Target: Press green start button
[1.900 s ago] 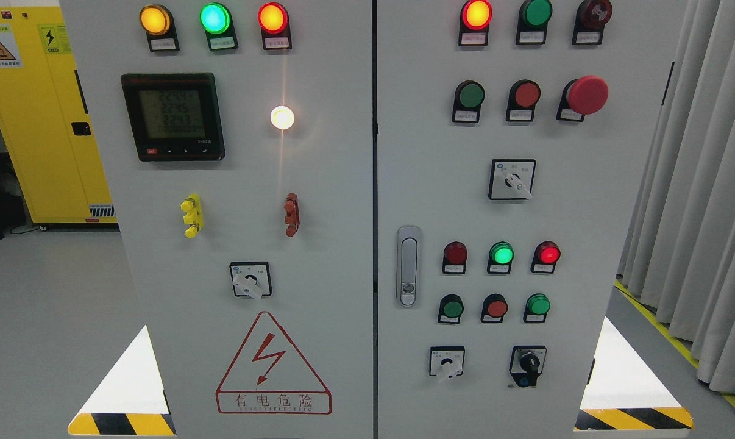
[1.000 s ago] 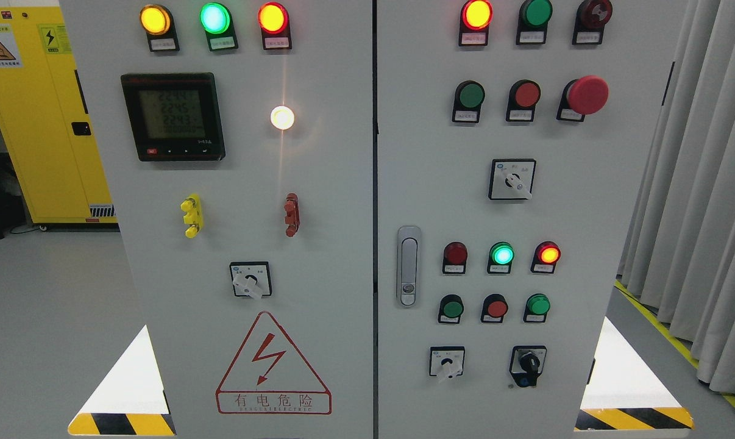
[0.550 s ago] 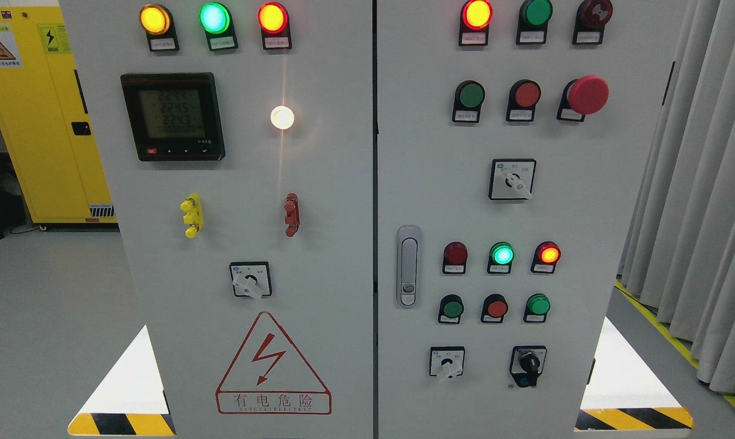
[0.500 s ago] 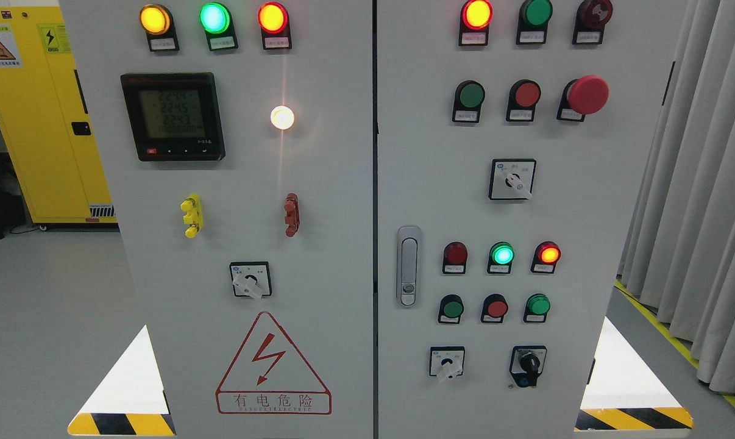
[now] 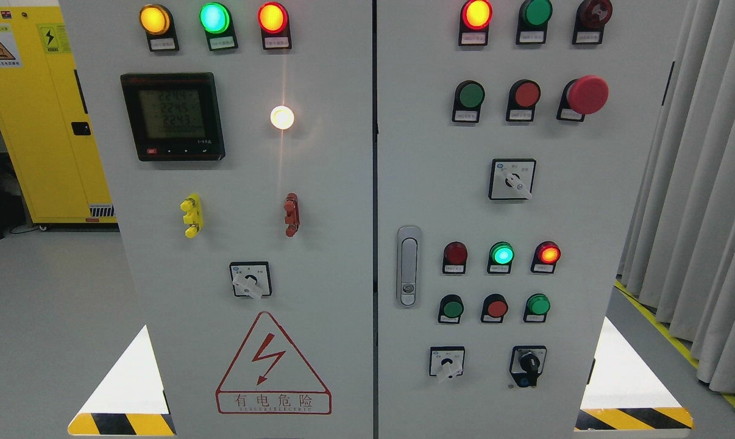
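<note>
A grey electrical cabinet (image 5: pixel 319 183) with two doors fills the head view. On the right door, unlit green push buttons sit at upper middle (image 5: pixel 470 95), lower left (image 5: pixel 451 308) and lower right (image 5: pixel 537 304). I cannot tell which one is the start button; the labels are too small to read. Red buttons (image 5: pixel 526 94) (image 5: pixel 496 308) stand beside them. Neither of my hands nor arms shows in the picture.
A red mushroom stop button (image 5: pixel 587 94) sticks out at upper right. Indicator lamps glow along the top (image 5: pixel 214 17) and in a lower row (image 5: pixel 501 253). Rotary switches (image 5: pixel 512 179) (image 5: pixel 447 362), a door handle (image 5: pixel 408 266), a meter (image 5: pixel 172 116), a yellow cabinet (image 5: pixel 38 122) and grey curtains (image 5: pixel 703 183) surround the buttons.
The lit lamp at the right of the lower indicator row flickers between red and orange-red. Nothing else in view has moved.
</note>
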### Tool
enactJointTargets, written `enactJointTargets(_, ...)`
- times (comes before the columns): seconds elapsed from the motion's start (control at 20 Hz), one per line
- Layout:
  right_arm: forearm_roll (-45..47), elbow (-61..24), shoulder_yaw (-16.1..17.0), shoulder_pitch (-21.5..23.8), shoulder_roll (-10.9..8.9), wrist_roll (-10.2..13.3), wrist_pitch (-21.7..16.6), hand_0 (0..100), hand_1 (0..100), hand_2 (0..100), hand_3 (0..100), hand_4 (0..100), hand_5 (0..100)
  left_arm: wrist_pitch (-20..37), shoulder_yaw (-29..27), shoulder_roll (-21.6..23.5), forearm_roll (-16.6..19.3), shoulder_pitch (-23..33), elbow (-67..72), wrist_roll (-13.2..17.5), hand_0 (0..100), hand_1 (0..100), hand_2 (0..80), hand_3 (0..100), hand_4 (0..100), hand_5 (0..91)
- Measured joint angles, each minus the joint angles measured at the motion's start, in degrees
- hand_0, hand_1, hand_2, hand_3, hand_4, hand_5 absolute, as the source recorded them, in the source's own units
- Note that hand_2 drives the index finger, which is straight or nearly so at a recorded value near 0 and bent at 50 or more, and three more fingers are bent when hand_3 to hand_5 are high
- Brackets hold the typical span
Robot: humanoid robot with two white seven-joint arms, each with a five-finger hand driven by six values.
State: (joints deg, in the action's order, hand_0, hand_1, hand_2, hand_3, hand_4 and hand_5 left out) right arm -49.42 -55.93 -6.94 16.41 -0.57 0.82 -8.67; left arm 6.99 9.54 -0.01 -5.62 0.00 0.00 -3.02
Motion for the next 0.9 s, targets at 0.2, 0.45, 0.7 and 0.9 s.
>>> enactJointTargets(0.2, -10.4, -11.3, -0.1, 2.1, 0.18, 1.6, -2.8, 23, 49, 0, 38, 43, 24, 0.0, 0.0, -0.7, 0.0, 0.0, 0.0, 0.0, 12, 56, 0.0, 0, 0, 0.0)
enactJointTargets(0.45, -16.9, -24.6, 0.4, 4.0, 0.05, 1.9, -4.0, 24, 52, 1, 47, 52, 31, 0.0, 0.0, -1.9, 0.0, 0.0, 0.0, 0.1, 12, 56, 0.0, 0, 0, 0.0)
enactJointTargets(0.7, -19.5, -36.5, 1.4, 3.6, -0.87, 1.9, -4.2, 24, 54, 1, 53, 54, 35, 0.0, 0.0, -3.1, 0.0, 0.0, 0.0, 0.1, 12, 56, 0.0, 0, 0, 0.0)
enactJointTargets(0.9, -20.5, -43.5, 2.4, 0.5, -1.47, 2.1, -4.2, 25, 55, 1, 53, 55, 37, 0.0, 0.0, -3.9, 0.0, 0.0, 0.0, 0.1, 12, 56, 0.0, 0, 0, 0.0)
